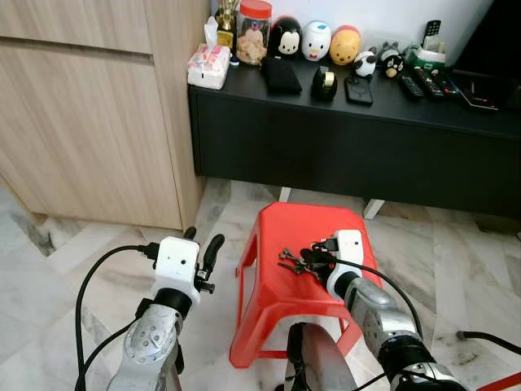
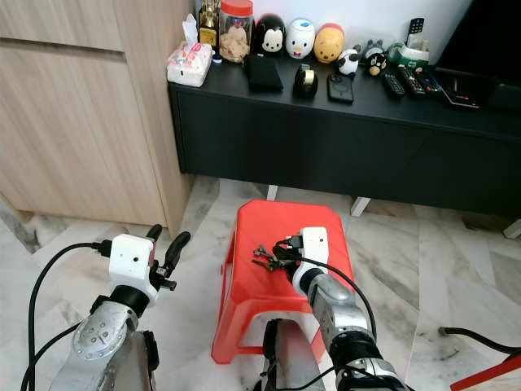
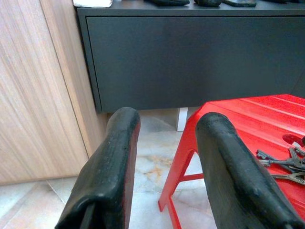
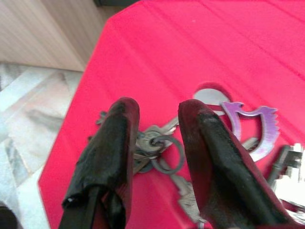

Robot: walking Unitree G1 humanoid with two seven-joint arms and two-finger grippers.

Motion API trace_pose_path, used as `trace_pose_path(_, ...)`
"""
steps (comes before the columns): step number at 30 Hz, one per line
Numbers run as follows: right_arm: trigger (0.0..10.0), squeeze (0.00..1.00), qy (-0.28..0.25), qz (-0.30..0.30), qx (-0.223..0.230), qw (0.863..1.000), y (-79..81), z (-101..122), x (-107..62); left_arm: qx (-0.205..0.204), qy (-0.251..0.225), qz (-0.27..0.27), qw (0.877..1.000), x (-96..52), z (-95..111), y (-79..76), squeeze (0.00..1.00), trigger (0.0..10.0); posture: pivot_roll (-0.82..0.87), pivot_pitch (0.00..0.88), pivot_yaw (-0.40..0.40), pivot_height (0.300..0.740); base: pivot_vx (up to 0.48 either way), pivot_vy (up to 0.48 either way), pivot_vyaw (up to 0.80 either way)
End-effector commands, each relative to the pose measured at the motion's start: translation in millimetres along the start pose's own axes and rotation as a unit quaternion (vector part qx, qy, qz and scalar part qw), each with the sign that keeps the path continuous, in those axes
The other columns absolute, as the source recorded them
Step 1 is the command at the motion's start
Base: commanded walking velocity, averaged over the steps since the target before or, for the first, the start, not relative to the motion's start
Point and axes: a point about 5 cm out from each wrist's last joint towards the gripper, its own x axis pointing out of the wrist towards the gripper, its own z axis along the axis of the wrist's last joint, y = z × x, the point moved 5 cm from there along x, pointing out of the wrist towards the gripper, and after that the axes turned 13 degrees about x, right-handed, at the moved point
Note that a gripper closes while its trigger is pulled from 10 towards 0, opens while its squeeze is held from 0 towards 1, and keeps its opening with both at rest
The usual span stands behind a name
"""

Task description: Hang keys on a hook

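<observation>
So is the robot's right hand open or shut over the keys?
Open. The right hand has a gap between its two fingers, with the keys lying on the red stool between them, not yet pinched.

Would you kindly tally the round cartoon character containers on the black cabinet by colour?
Black character container: 1
White character container: 1
Yellow character container: 1
Total on the black cabinet: 3
</observation>
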Motion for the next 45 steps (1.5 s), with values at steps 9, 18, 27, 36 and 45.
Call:
trace_pose_path(9,10.0,0.0,0.029,-0.036,-0.001,0.999,-29.6,1,-8.2,0.004,-0.006,-0.012,1.0,-0.6,2,-4.3,0.0,10.0,0.08,0.051,-0.148,0.55,0.0,0.0,0.0)
trace_pose_path(18,10.0,0.0,0.056,-0.012,-0.019,0.998,-32.5,-6,-9.7,0.009,-0.007,-0.012,1.0,-2.0,3,-2.0,0.0,10.0,0.09,0.061,-0.142,0.55,0.0,0.0,0.0)
trace_pose_path(27,10.0,0.0,0.062,-0.008,-0.028,0.998,-33.0,-5,-8.8,0.012,-0.011,-0.015,1.0,0.7,7,-2.7,0.0,10.0,0.1,0.081,-0.128,0.55,0.0,0.0,0.0)
trace_pose_path(36,10.0,0.0,0.066,0.015,-0.032,0.997,-21.0,-11,-4.3,0.018,-0.021,-0.017,0.999,2.4,15,-0.3,0.0,10.0,0.12,0.097,-0.116,0.55,0.0,0.0,0.0)
trace_pose_path(45,10.0,0.0,0.047,0.006,-0.025,0.999,-20.6,-10,-2.7,0.026,-0.021,-0.022,0.999,-4.1,18,1.0,0.0,10.0,0.14,0.121,-0.097,0.55,0.0,0.0,0.0)
